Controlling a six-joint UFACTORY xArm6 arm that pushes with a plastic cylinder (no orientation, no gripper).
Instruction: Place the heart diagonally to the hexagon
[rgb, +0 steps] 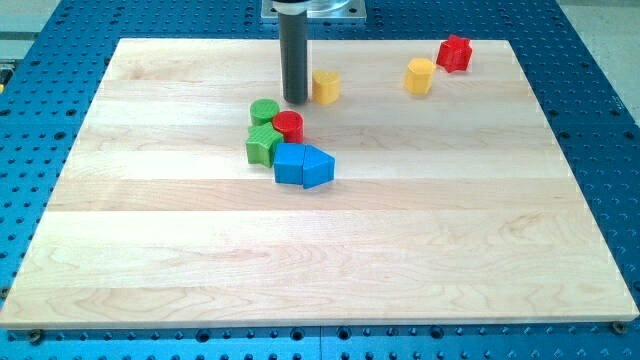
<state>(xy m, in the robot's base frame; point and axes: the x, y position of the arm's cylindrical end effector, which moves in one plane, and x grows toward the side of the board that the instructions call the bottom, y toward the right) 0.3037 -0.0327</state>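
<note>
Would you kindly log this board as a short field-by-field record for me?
my tip: at the view's top centre, just left of the near yellow block
far yellow block: up right, next to the red star-like block
cluster: green cylinder, red cylinder, green star-like block, blue cube, blue pointed block, packed together below my tip
board: wooden board
</note>
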